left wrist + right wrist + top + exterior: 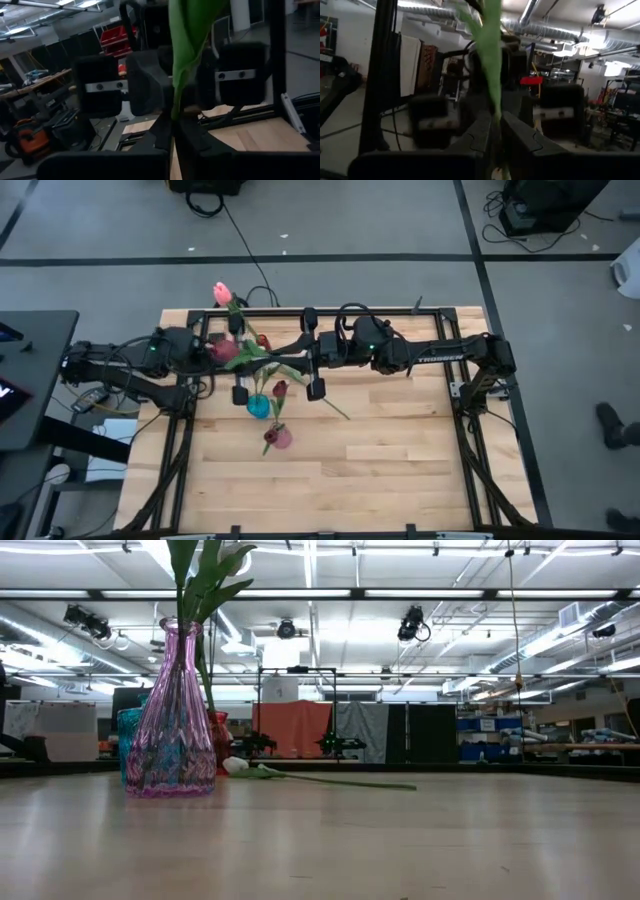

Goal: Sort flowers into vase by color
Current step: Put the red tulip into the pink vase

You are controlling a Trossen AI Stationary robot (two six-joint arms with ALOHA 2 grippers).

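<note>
Both the left end effector (172,132) and the right end effector (496,130) pinch one light, bendy flower (222,293) by its thin stem, the best place to hold.

Three vases (270,420) and a lying tulip (300,776) crowd the table's (400,470) left side; its right side lies open.

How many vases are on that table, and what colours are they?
Pink vase: 1
Blue vase: 1
Red vase: 1
Total: 3
</note>
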